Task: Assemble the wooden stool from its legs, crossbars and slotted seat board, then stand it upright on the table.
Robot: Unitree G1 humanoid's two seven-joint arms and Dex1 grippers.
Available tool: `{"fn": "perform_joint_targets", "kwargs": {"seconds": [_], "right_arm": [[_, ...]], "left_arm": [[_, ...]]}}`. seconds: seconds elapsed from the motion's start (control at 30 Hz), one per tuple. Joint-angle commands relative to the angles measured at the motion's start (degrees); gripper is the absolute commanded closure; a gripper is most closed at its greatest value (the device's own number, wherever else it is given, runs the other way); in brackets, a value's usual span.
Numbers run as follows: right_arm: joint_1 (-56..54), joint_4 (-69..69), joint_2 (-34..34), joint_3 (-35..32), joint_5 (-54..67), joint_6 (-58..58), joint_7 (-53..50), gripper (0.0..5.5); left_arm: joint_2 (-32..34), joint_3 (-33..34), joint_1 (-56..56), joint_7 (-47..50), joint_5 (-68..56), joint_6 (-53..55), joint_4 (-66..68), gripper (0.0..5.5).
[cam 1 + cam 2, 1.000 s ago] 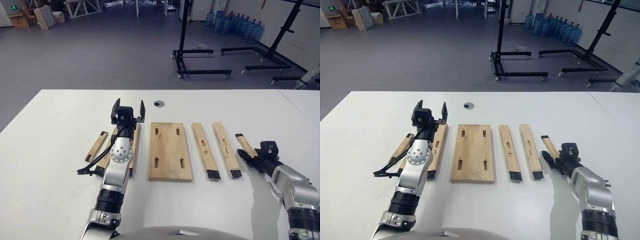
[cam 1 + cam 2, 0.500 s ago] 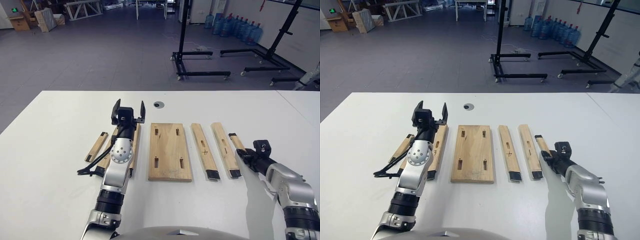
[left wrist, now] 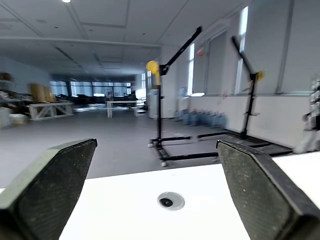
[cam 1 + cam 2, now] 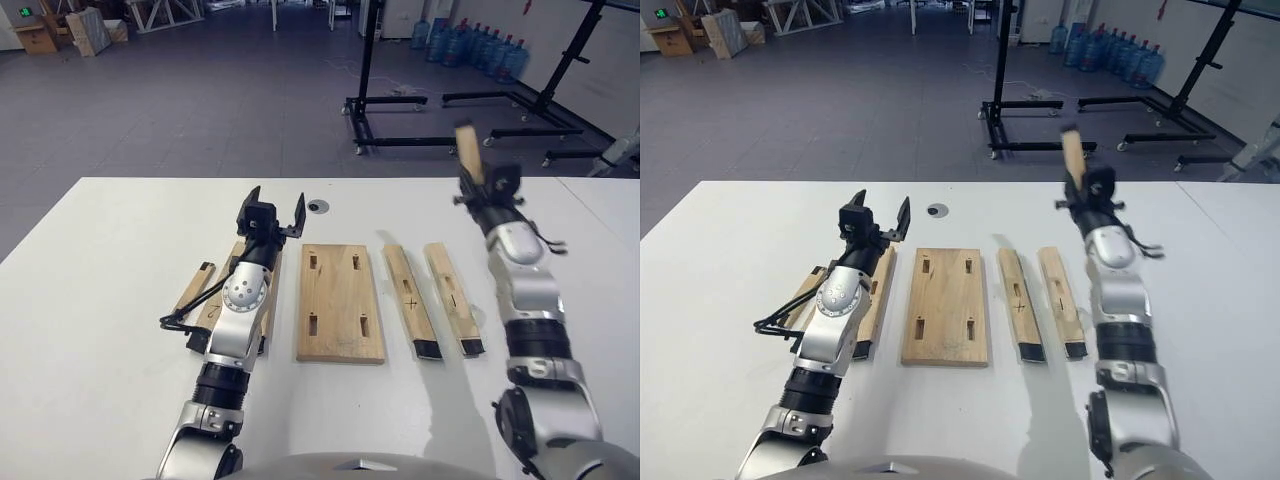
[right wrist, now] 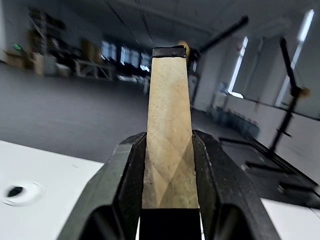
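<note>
The right gripper clamps a crossbar aloft (pick-up step); the left gripper gapes empty. Next, it likely needs fitting to a leg.

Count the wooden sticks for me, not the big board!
6, I think. One stick is up in the right gripper. Two lie right of the seat board. Three lie left of it, partly under the left arm; more may hide.

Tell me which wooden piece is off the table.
The short crossbar clamped in the right hand, held upright in the air; the rest lie flat on the table.
</note>
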Motion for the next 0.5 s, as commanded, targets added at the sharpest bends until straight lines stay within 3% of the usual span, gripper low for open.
{"fn": "perform_joint_targets", "kwargs": {"seconds": [0.03,0.13,0.23,0.5], "right_arm": [[2.2,-3.8,5.0,10.0,1.6,-3.4,10.8,4.22],[4.6,-5.1,6.7,14.9,1.0,-6.1,15.9,4.22],[5.9,-7.1,7.4,16.5,1.9,-6.4,19.0,4.22],[7.2,-7.6,7.6,18.2,1.7,-5.9,22.4,4.22]], "left_arm": [[0.0,3.3,-2.4,-11.8,-16.1,9.3,-1.9,1.13],[0.8,6.2,-1.8,-19.9,-32.8,21.7,-6.5,1.13],[1.5,9.9,-1.3,-21.9,-44.6,30.7,-8.8,1.13],[0.7,12.6,-2.3,-18.6,-48.6,35.3,-5.8,1.25]]}}
